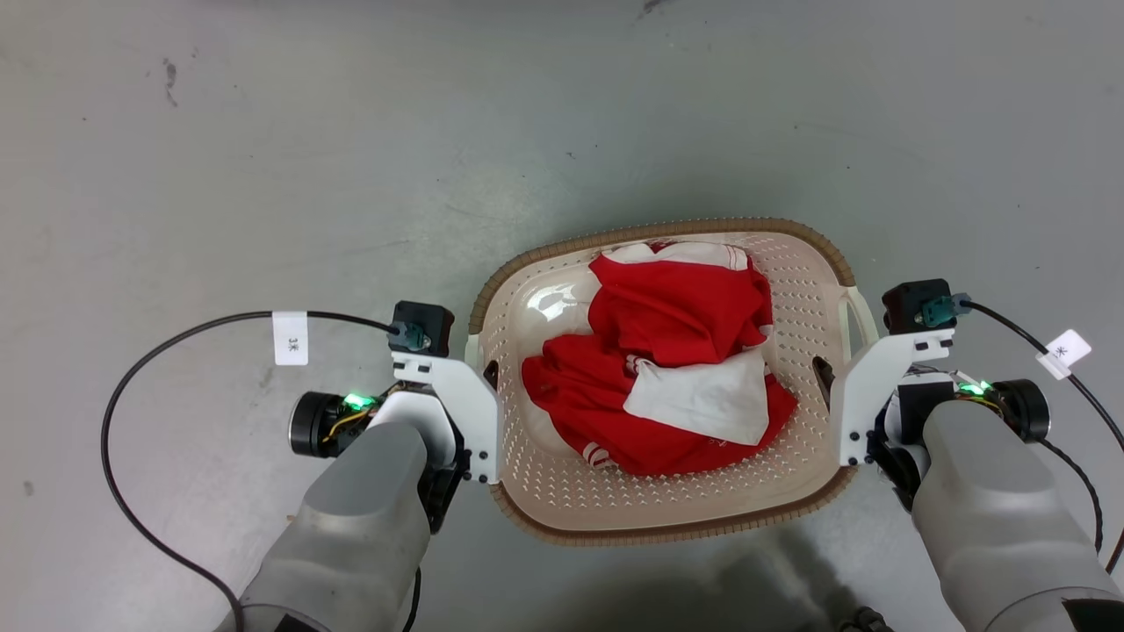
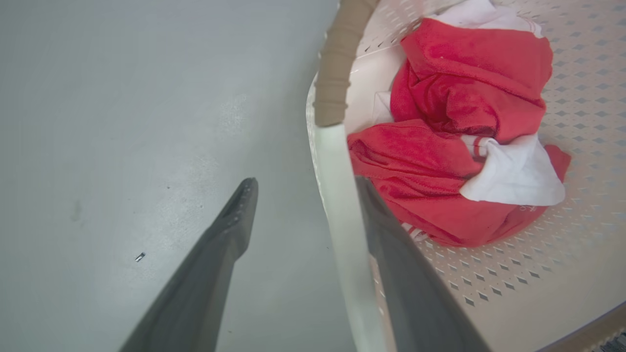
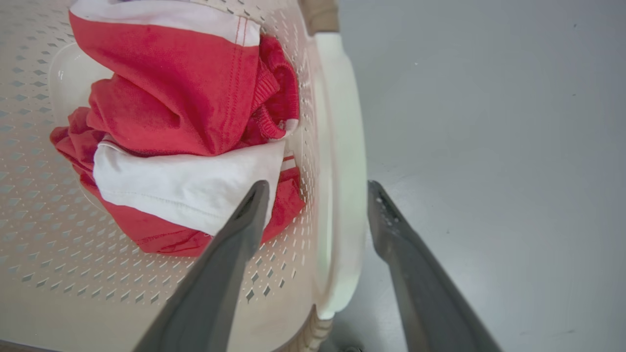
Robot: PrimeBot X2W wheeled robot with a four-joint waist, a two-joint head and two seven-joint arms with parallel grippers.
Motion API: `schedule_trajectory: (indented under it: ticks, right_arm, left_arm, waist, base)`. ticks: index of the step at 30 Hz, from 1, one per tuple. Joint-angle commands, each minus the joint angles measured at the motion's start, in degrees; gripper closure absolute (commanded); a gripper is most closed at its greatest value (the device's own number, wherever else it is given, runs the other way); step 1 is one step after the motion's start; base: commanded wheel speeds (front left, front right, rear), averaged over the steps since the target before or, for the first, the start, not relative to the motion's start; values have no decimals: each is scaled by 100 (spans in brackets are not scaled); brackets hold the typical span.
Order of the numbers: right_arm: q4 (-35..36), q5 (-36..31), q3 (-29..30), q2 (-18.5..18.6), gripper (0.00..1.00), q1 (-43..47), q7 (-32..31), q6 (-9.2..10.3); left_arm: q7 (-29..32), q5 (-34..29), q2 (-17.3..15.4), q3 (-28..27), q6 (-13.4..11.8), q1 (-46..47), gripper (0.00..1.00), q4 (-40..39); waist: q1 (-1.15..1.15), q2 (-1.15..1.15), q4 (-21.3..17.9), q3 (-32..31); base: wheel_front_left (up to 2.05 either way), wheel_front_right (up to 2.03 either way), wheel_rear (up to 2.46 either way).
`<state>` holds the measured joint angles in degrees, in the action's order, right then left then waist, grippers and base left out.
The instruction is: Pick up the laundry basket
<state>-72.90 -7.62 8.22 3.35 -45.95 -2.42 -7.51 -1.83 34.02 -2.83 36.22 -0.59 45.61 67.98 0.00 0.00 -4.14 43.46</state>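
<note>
laundry basket [image 1: 667, 230] sits on grey floor [image 1: 351, 132], between both arms; inside basket: crumpled red garment [image 1: 676, 307], white cloth [image 1: 702, 395] lying on it

left gripper [image 2: 304, 185]: jaws apart, straddling basket's left handle [image 2: 342, 195], one finger inside basket, one outside

right gripper [image 3: 317, 188]: jaws apart, astride basket's right handle [image 3: 342, 146] likewise

floor scuffed beyond basket
</note>
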Motion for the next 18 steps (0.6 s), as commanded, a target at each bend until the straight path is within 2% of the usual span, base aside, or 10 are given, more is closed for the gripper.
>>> schedule_trajectory:
  ticks: [1,6,7,8,9,10,11,18]
  right_arm:
    - [-28,32,-21,-24,0,-126,-21,4]
    - [-71,168,-89,-48,0,-175,-138,4]
    - [-72,205,-114,-48,8,-170,-155,4]
    - [-76,279,-168,-50,45,-173,-165,4]
    - [-84,374,-234,-51,63,-166,-190,4]
    - [-89,472,-304,-52,90,-149,-233,4]
    - [-93,599,-386,-54,100,-124,-265,4]
    - [-106,1233,-904,-113,100,2,-322,3]
  left_arm:
    - [13,24,-9,27,-33,123,0,20]
    - [57,110,-9,122,-35,268,0,53]
    - [65,138,-9,137,-38,292,0,53]
    - [95,163,-9,157,-23,310,0,47]
    - [96,197,-9,169,-12,323,32,27]
    - [81,216,-10,186,-11,338,100,14]
    - [95,264,-9,203,0,335,100,7]
    - [45,418,-11,302,10,332,100,-6]
  waist:
    - [0,0,-15,58]
    - [0,0,-31,172]
    - [0,0,-28,191]
    - [0,0,-19,216]
    - [0,0,-7,239]
    - [0,0,2,261]
    - [0,0,9,276]
    - [0,0,19,324]
  base:
    - [0,0,0]
    - [0,0,0]
    - [0,0,0]
    - [0,0,0]
    - [0,0,0]
    - [0,0,0]
    - [0,0,0]
    - [0,0,0]
